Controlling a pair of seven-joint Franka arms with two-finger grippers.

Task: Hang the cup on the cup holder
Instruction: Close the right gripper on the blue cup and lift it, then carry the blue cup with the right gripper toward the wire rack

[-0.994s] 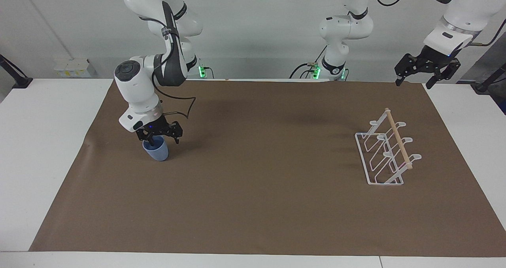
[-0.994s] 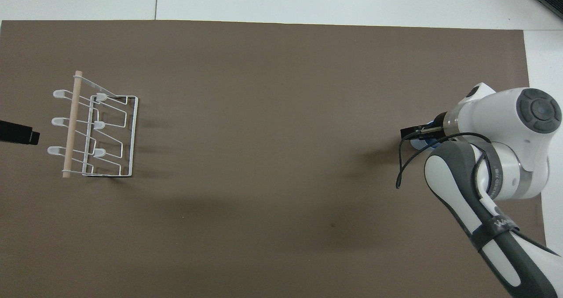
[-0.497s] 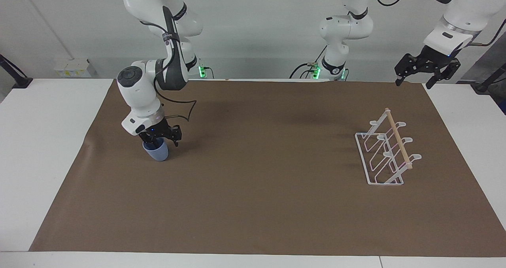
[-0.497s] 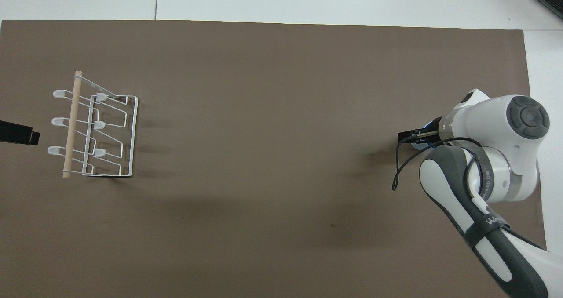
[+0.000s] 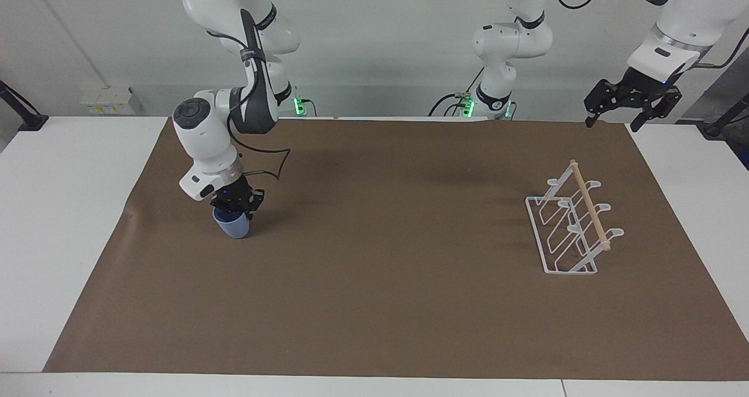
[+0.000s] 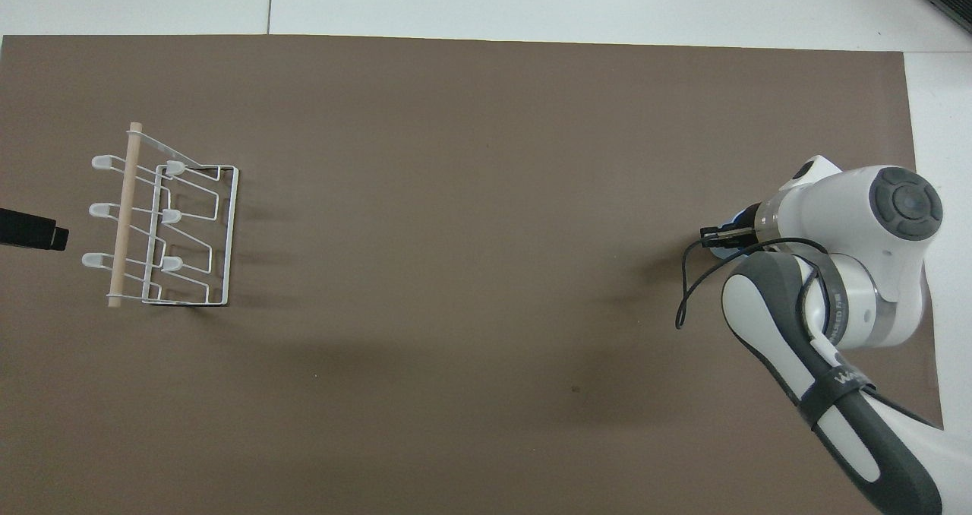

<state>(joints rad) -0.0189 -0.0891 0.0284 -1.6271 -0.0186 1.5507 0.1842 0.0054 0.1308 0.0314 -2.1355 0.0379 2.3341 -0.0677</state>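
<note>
The right gripper (image 5: 236, 205) is clamping the rim of the cup (image 5: 232, 225); the left gripper (image 5: 631, 105) is waiting, fingers apart.

Both arms: glossy white rounded shells, dark grey/black joint sections. Right arm (image 5: 205, 139) has a round dark grey cap with concentric rings on the wrist joint, a silver ring below it, small black marks on the white flange. A thin black cable (image 5: 266, 166) loops loose off the forearm, held by black straps; one strap carries pale lettering, unreadable. Right gripper (image 5: 235, 205): black linkage, small blue light at its mount. Left gripper (image 5: 632, 99): black, open-frame links, blue light too, silver wrist ring above. Green LEDs in the background, black cables at the idle middle arm there.
</note>
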